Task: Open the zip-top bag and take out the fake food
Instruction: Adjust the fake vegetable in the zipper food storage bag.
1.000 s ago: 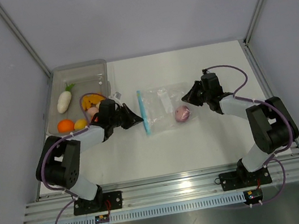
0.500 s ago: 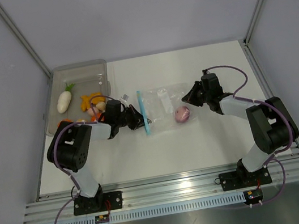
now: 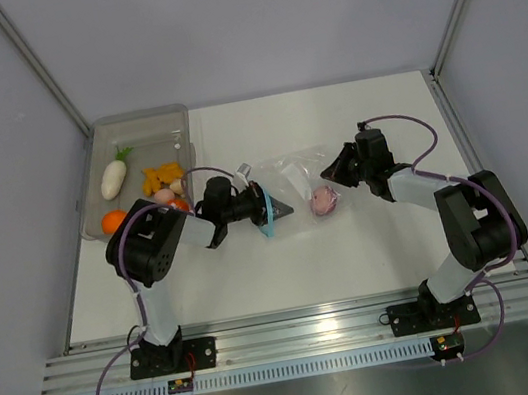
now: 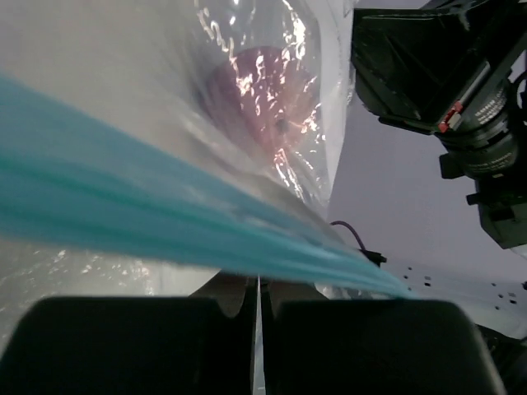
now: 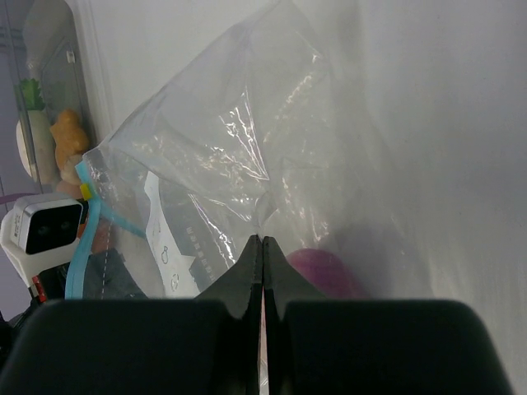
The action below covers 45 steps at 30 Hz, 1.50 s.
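Note:
The clear zip-top bag [image 3: 293,188] lies mid-table with its light blue zip strip [image 3: 265,213] at the left end. A purple onion [image 3: 322,200] sits inside it. My left gripper [image 3: 282,212] is shut, and its tip is pushed past the zip strip into the bag's mouth. In the left wrist view the strip [image 4: 165,214] crosses over my fingers [image 4: 258,284], with the onion [image 4: 263,90] beyond. My right gripper [image 3: 329,171] is shut on the bag's right end. The right wrist view shows the plastic [image 5: 222,148] pinched at my fingertips [image 5: 263,240] and the onion [image 5: 325,271] beside them.
A smoky-grey tray [image 3: 175,121] stands at the back left. It holds a white radish [image 3: 114,175], orange-yellow pieces [image 3: 161,177], an orange [image 3: 114,221] and a pinkish egg [image 3: 163,196]. Grey walls enclose the table on three sides.
My left gripper moved right from beside the tray to the bag and pushed in at the zip strip, which shifted right and tilted. The right gripper kept its hold.

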Tool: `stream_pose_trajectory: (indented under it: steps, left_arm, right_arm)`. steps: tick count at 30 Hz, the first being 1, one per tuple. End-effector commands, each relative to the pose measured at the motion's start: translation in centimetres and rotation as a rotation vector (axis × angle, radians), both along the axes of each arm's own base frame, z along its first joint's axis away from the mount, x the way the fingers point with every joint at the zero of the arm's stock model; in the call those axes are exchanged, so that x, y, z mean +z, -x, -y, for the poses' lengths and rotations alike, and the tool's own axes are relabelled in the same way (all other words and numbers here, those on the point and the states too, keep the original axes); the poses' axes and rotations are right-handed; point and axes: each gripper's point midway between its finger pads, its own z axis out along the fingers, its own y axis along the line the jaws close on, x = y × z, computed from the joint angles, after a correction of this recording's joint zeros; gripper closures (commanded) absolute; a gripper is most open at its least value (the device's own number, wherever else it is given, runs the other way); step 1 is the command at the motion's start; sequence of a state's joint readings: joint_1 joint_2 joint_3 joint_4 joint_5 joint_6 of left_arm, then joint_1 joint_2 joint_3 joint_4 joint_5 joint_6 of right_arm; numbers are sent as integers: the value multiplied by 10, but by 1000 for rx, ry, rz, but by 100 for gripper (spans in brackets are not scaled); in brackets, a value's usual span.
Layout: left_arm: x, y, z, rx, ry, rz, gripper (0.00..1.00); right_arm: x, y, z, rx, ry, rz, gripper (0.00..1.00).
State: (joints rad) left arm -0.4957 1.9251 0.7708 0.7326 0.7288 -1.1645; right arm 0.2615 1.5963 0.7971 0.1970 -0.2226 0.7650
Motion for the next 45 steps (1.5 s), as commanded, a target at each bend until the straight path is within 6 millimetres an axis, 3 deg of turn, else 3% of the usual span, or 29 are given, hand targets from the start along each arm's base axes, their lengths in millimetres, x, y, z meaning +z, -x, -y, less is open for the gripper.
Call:
stream_pose_trajectory:
  steps: [1, 2, 6, 13, 28, 34, 41, 45]
  left_arm:
    - [32, -3, 16, -58, 168, 53, 100]
    - [40, -3, 18, -62, 204, 68, 100]
    - [35, -3, 17, -50, 200, 61, 100]
    - [12, -8, 17, -32, 85, 40, 95]
    - [-10, -11, 30, -36, 17, 32, 85]
    - [-24, -15, 16, 28, -105, 38, 81]
    - [-34, -14, 16, 26, -125, 4, 78]
    - [-31, -16, 15, 29, -134, 20, 78]
  right_arm:
    - [17, -5, -1, -4, -25, 55, 100]
    - [18, -5, -1, -4, -26, 57, 100]
    - [18, -4, -1, -8, -26, 56, 100]
    - [17, -4, -3, -7, -40, 56, 100]
    - [17, -3, -4, -4, -48, 52, 100]
    - [18, -3, 1, -23, -37, 57, 100]
    - [12, -1, 15, -79, 31, 28, 100]
    - [27, -2, 27, -101, 96, 74, 100]
